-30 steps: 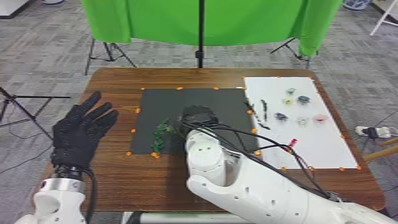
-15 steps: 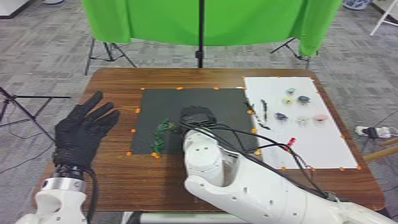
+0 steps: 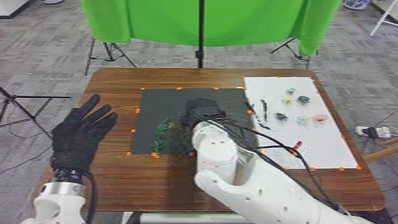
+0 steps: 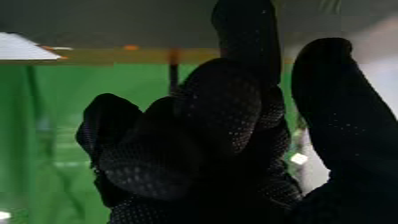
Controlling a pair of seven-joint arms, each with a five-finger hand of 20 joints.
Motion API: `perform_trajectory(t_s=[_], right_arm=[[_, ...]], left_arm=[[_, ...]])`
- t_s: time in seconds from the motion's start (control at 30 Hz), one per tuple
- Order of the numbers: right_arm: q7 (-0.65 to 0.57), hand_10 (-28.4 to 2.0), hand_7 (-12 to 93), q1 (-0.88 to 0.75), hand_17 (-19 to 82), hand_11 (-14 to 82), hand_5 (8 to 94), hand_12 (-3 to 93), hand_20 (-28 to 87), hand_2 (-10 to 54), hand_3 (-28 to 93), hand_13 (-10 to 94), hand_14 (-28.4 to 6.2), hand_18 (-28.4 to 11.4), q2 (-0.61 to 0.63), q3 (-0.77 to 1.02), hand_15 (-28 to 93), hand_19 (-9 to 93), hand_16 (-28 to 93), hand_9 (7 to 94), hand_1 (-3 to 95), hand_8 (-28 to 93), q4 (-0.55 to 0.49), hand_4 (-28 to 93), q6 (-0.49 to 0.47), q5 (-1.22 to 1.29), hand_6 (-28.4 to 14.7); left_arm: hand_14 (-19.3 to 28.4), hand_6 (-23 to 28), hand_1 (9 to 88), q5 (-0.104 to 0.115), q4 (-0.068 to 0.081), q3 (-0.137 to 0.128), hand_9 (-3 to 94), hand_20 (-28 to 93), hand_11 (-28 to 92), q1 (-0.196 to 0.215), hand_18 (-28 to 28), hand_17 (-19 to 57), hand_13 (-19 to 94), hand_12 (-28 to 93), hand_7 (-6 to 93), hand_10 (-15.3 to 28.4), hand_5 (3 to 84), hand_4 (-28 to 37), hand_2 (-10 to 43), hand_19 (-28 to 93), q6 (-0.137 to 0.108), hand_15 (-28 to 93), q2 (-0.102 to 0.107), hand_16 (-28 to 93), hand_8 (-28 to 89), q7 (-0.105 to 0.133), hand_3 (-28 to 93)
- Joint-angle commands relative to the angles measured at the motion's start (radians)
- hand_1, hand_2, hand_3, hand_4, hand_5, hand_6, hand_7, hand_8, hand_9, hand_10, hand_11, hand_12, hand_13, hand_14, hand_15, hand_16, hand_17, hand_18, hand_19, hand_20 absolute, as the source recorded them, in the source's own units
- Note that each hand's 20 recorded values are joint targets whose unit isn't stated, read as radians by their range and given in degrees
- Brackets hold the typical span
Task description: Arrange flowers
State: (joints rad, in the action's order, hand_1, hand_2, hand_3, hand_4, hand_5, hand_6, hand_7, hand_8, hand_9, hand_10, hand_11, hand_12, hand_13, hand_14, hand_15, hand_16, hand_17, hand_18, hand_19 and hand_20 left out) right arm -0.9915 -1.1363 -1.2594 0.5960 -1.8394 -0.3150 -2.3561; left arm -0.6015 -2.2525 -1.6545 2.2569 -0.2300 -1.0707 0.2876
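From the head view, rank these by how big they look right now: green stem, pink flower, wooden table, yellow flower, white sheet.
Largest to smallest:
1. wooden table
2. white sheet
3. green stem
4. pink flower and yellow flower: too close to rank

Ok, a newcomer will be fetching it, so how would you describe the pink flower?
On the brown table, find the white sheet at the robot's right. Small flower heads lie scattered on it. The pink one is farthest right, the only pink bloom among pale, yellow and dark bluish ones.
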Motion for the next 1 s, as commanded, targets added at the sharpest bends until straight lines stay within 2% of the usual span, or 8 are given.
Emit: perform_trajectory(t_s=[0.03, 0.1, 0.17, 0.27, 0.37, 0.6, 0.83, 1.0], right_arm=[[-0.103, -12.9, 18, -0.009, 50, 44.4, 90.4, 17.3, 61, -1.5, 73, 85, -12.3, -27.5, 0.203, 0.215, 73, 93, 16, 92.4, 33.9, -12, -0.095, -24, 0.081, 0.152, -1.8], [-0.154, -17.2, 13, -0.015, 42, 40.4, 75.0, 18.0, 50, -2.2, 72, 77, -14.2, -28.0, 0.214, 0.287, 72, 93, 14, 83.2, 34.1, -11, -0.065, -24, 0.050, 0.251, -5.2], [-0.181, -20.7, 12, -0.013, 38, 39.9, 63.6, 16.8, 43, -3.6, 71, 70, -16.8, -28.3, 0.241, 0.298, 73, 93, 12, 74.8, 33.7, -10, -0.033, -24, 0.066, 0.268, -7.7], [-0.207, -23.5, 11, 0.004, 36, 40.3, 55.4, 15.8, 37, -4.8, 72, 66, -18.6, -28.4, 0.258, 0.284, 74, 93, 10, 67.2, 33.2, -10, 0.010, -24, 0.104, 0.270, -10.2], [-0.242, -23.2, 10, 0.029, 37, 41.2, 53.5, 15.5, 37, -5.5, 72, 67, -18.3, -28.4, 0.261, 0.246, 75, 93, 10, 67.2, 33.2, -10, 0.056, -24, 0.145, 0.266, -10.9], [-0.245, -22.2, 9, 0.048, 40, 44.7, 52.8, 16.2, 41, -6.8, 71, 70, -17.0, -28.4, 0.214, 0.205, 77, 93, 11, 69.3, 33.5, -10, 0.128, -24, 0.096, 0.275, -11.4], [-0.292, -21.0, 9, 0.073, 43, 44.3, 56.5, 16.2, 43, -7.0, 70, 73, -16.2, -28.4, 0.177, 0.183, 77, 93, 12, 73.5, 34.0, -10, 0.173, -24, 0.037, 0.277, -9.6], [-0.319, -21.1, 8, 0.084, 44, 44.1, 56.9, 16.8, 44, -8.1, 69, 74, -15.9, -28.4, 0.162, 0.175, 77, 93, 13, 74.1, 34.0, -10, 0.218, -24, -0.003, 0.304, -11.7]], left_arm=[[27.1, 9.8, 20.3, 0.008, -0.001, -0.024, 33.7, 8, 25, 0.032, 24.4, -10.3, 24, 10, 11.2, 20.4, 37.3, -28.3, 10.7, 54, -0.008, 50, -0.017, -10, -9, 0.002, 79], [27.1, 9.8, 20.2, 0.007, -0.002, -0.022, 33.7, 8, 25, 0.033, 24.4, -10.3, 24, 10, 11.1, 20.4, 37.3, -28.3, 10.7, 54, -0.010, 50, -0.022, -10, -9, -0.003, 79], [27.1, 9.7, 20.2, 0.006, -0.004, -0.018, 33.7, 8, 25, 0.036, 24.4, -10.3, 24, 10, 11.1, 20.4, 37.3, -28.3, 10.6, 54, -0.006, 50, -0.023, -10, -9, -0.005, 79], [27.1, 9.8, 20.2, 0.007, -0.008, -0.018, 33.7, 8, 25, 0.036, 24.5, -10.3, 24, 10, 11.1, 20.4, 37.3, -28.3, 10.7, 54, -0.008, 50, -0.022, -10, -9, -0.009, 79], [27.1, 9.8, 20.2, 0.010, -0.010, -0.014, 33.8, 8, 25, 0.042, 24.5, -10.3, 24, 10, 11.1, 20.5, 37.3, -28.3, 10.7, 54, -0.014, 50, -0.017, -10, -9, 0.011, 79], [27.1, 9.8, 20.1, 0.010, -0.016, -0.012, 33.9, 8, 25, 0.048, 24.4, -10.3, 24, 10, 11.1, 20.7, 37.4, -28.3, 10.7, 54, -0.017, 50, -0.019, -10, -9, 0.012, 79], [27.1, 9.8, 20.2, -0.002, -0.014, -0.019, 33.9, 8, 25, 0.034, 24.5, -10.3, 24, 10, 11.2, 20.6, 37.4, -28.3, 10.8, 54, -0.008, 50, -0.038, -10, -9, -0.028, 79], [27.1, 9.9, 20.2, -0.004, -0.012, -0.017, 33.8, 8, 25, 0.029, 24.4, -10.3, 24, 10, 11.2, 20.6, 37.4, -28.3, 10.7, 54, -0.007, 50, -0.044, -10, -9, -0.038, 79]])
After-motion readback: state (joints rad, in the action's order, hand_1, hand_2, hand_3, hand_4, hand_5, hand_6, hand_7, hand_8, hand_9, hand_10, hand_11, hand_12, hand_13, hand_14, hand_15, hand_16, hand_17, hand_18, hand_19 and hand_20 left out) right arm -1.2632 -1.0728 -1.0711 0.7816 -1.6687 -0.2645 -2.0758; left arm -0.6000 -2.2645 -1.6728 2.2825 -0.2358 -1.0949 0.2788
